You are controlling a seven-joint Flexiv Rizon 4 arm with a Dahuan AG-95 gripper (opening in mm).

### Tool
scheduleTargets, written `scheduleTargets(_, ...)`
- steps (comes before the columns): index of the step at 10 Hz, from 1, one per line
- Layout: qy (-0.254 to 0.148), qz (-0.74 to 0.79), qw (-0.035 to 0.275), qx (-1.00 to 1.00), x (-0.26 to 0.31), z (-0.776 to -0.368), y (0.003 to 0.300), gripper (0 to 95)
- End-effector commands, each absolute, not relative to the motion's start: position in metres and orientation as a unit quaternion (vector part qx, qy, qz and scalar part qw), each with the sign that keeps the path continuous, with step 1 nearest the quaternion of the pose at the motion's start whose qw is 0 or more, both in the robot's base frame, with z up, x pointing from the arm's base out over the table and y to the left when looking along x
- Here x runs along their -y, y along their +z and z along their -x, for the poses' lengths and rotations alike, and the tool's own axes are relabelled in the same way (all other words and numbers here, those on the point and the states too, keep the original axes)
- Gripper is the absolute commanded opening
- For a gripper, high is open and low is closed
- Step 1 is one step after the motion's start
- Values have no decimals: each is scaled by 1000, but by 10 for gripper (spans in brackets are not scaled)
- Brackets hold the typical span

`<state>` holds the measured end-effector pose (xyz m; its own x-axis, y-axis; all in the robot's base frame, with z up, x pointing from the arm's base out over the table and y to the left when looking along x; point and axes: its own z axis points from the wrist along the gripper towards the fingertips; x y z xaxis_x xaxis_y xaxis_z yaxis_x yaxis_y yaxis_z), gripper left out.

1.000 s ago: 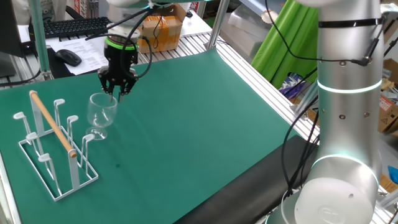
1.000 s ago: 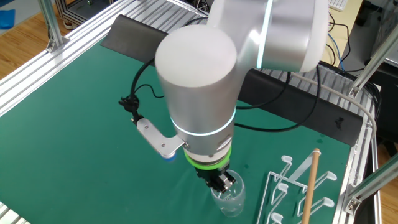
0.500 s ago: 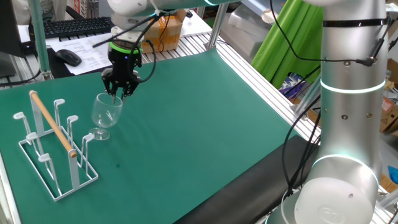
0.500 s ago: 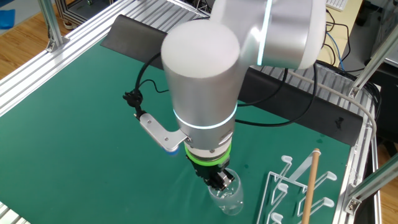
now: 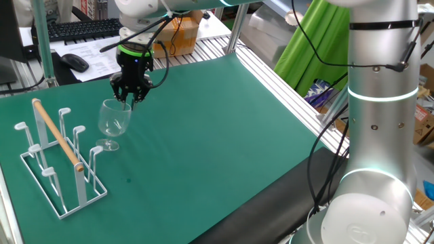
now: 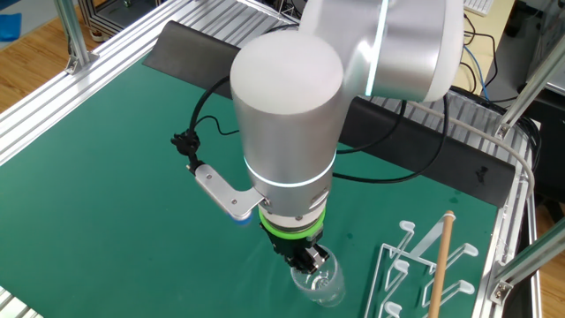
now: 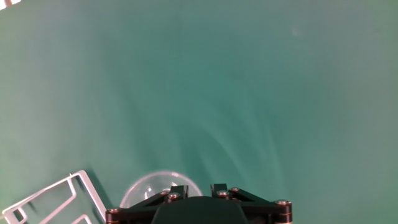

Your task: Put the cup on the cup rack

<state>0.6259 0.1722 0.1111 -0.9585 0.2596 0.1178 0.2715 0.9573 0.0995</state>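
Observation:
The cup (image 5: 112, 120) is a clear glass goblet, hanging slightly tilted with its foot (image 5: 106, 144) low by the green mat; I cannot tell whether the foot touches. My gripper (image 5: 127, 102) is right above it, shut on the bowl's rim. From the other side the gripper (image 6: 308, 259) pinches the cup (image 6: 321, 284) near the lower edge. In the hand view the cup's rim (image 7: 144, 185) curves left of my gripper (image 7: 198, 190). The white wire cup rack (image 5: 63, 198) stands left of the cup, its wooden rod (image 5: 57, 134) slanting over the pegs.
The rack (image 6: 404, 261) and its rod (image 6: 440, 256) sit near the mat's right edge in the other fixed view; a rack corner (image 7: 48, 195) shows in the hand view. A keyboard (image 5: 81, 28), mouse (image 5: 73, 62) and cardboard box (image 5: 178, 34) lie beyond the mat. The robot's column (image 5: 376, 129) stands at the right.
The gripper has shifted slightly with the cup in it, and the goblet's tilt and place have changed a little. The grip on the rim is unchanged.

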Motion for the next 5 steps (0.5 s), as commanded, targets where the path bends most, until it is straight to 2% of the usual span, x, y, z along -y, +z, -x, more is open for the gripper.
scheduleTargets(1,-56,133,49,988,-171,-629,110,190)
scheduleTargets(5,-54,128,43,989,-168,-635,108,190)
